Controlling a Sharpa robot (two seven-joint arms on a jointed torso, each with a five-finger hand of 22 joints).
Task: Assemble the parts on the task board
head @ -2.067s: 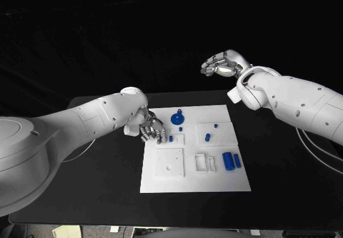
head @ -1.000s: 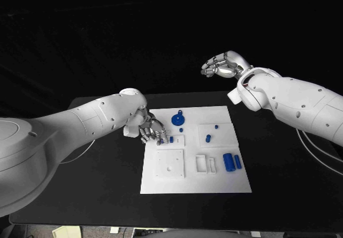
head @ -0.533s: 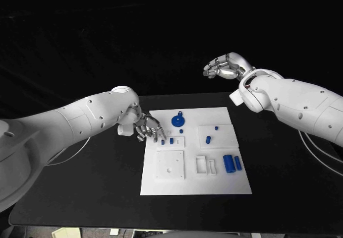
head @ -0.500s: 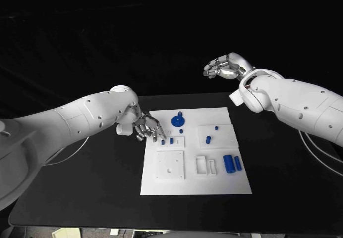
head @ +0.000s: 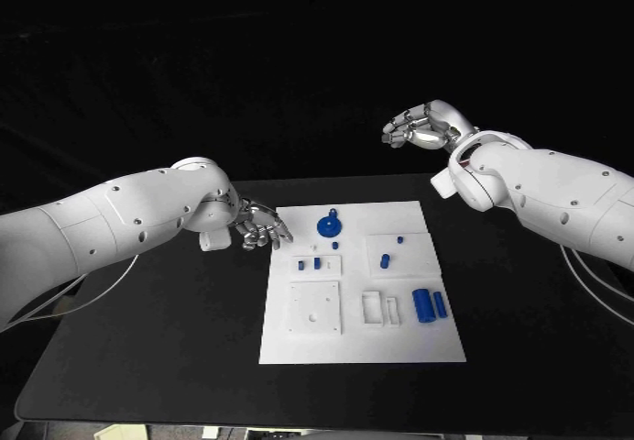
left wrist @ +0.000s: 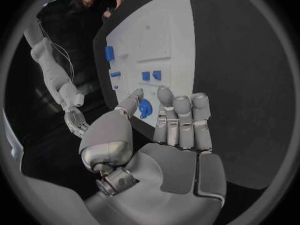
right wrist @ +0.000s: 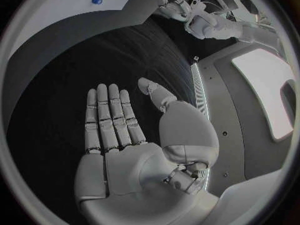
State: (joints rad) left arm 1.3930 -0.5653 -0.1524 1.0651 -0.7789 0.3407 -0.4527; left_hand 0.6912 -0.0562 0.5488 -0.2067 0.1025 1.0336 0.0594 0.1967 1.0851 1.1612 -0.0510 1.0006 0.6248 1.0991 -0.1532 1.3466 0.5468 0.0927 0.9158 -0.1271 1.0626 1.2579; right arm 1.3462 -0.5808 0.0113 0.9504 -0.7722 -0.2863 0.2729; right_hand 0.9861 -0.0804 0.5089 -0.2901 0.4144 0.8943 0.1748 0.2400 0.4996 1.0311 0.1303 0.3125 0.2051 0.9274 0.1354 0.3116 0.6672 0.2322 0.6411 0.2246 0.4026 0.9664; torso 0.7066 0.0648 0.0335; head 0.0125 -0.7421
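The white task board point(head: 397, 341) lies mid-table. On it are a blue round part with a knob point(head: 329, 220), two small blue pieces side by side point(head: 308, 264), a blue peg point(head: 383, 259) and two blue cylinders point(head: 428, 304). My left hand point(head: 260, 225) hovers just off the board's far left corner, fingers bent and holding nothing. In the left wrist view the left hand point(left wrist: 169, 130) shows the round part point(left wrist: 145, 108) beyond its fingers, on the board point(left wrist: 162, 35). My right hand point(head: 420, 124) is raised beyond the table's far edge. The right hand point(right wrist: 125, 135) is partly curled and empty.
White raised blocks stand on the board: a square plate with holes point(head: 314, 305) and a slotted holder point(head: 379, 306). Black table point(head: 158, 348) extends on all sides of the board, with wide room at the left and front.
My left hand has drawn back to the left, off the board and away from the two small blue pieces. My right hand stays raised, shifted slightly right.
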